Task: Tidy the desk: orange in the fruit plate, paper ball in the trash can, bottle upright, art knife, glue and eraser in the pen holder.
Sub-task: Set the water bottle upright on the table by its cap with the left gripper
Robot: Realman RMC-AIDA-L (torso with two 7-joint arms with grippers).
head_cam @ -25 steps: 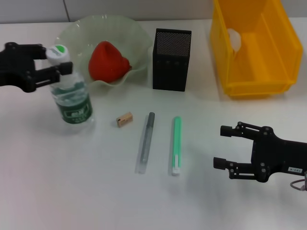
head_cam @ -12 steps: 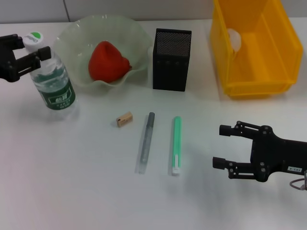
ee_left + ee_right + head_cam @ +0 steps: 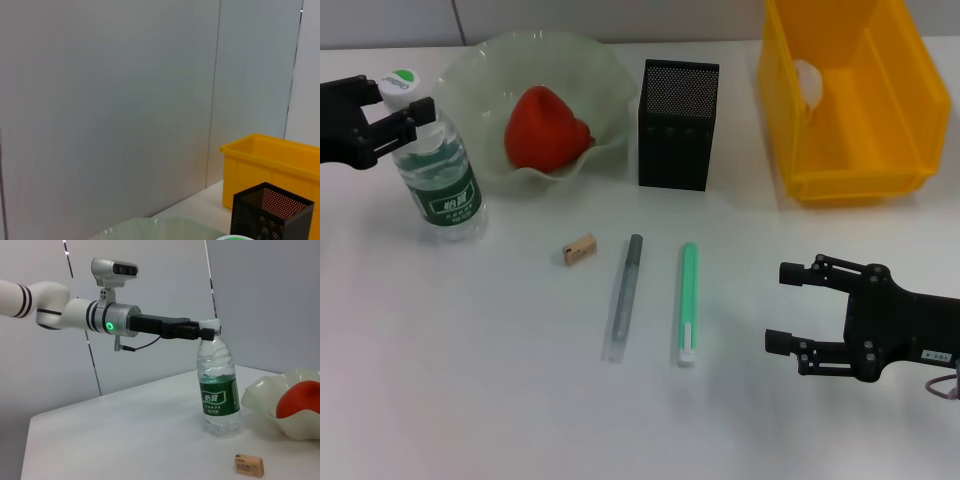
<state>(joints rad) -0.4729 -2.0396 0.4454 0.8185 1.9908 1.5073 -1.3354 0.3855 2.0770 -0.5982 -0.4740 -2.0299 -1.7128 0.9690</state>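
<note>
The clear bottle point(image 3: 440, 175) with a green label stands upright on the table, left of the fruit plate point(image 3: 480, 62). My left gripper point(image 3: 408, 108) is shut on its neck just under the cap; the right wrist view shows the same hold point(image 3: 205, 333) on the bottle point(image 3: 218, 387). The orange point(image 3: 545, 128) lies in the plate. The paper ball point(image 3: 807, 80) lies in the yellow trash can point(image 3: 880, 150). The eraser point(image 3: 579, 249), a grey stick point(image 3: 623, 297) and a green stick point(image 3: 687, 302) lie in front of the pen holder point(image 3: 677, 125). My right gripper point(image 3: 790, 305) is open and empty at front right.
The plate, pen holder and trash can stand in a row along the back of the white table. The left wrist view shows the pen holder point(image 3: 270, 212) and the trash can point(image 3: 272, 165) before a grey wall. The eraser point(image 3: 249, 464) lies near the bottle's base.
My left gripper has carried the bottle leftward from near the eraser to beside the plate. The bottle has gone from tilted to upright. The right arm has not moved.
</note>
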